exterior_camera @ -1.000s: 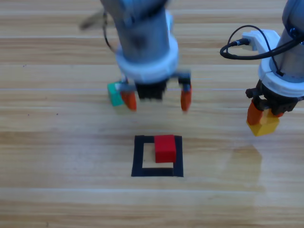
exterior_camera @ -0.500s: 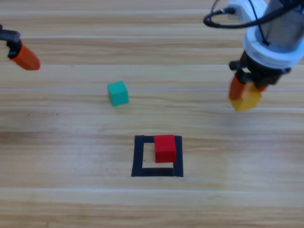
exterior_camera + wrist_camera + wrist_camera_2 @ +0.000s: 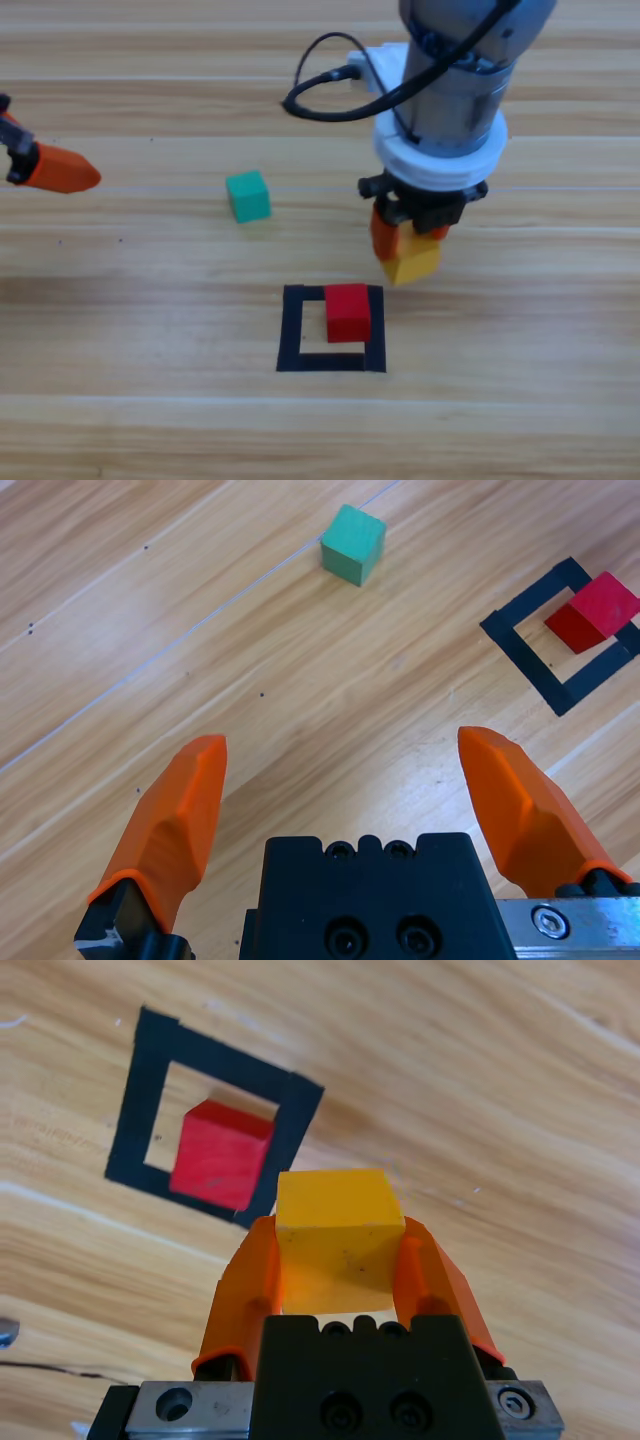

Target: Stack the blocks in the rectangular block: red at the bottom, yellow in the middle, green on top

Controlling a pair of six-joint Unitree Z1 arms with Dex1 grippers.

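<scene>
The right end effector [image 3: 405,243] is clenched on the yellow cube [image 3: 413,262], its two orange jaws pressed flat against opposite side faces, so the cube's lower part hangs free beneath the tips. It hovers above the counter [image 3: 520,350], just beside the upper right corner of the rectangular block [image 3: 290,330] and not yet over the red cube [image 3: 348,312]. In the right wrist view the yellow cube [image 3: 338,1235] sits square between the jaws, with the red cube [image 3: 218,1155] and the tape outline [image 3: 300,1095] ahead of it.

The cubes look light, rigid and matte, so a flat pinch on two parallel faces should hold without slipping. Their equal size leaves little margin when stacking. The red cube lies toward the upper right of the outline, touching or overlapping the tape there, so I judge the yellow one must be centred on it rather than on the rectangle.

The green cube [image 3: 248,195] stands alone, up and left of the outline and well apart from it. The left end effector [image 3: 55,170] waits at the left edge, and the left wrist view shows its jaws spread wide and empty [image 3: 350,780], the green cube [image 3: 353,544] far ahead.

Half a second ago the right arm held the yellow cube far out to the right. It has since swung inward and lower toward the outline. The left arm has barely shifted, and the red and green cubes have not moved.
</scene>
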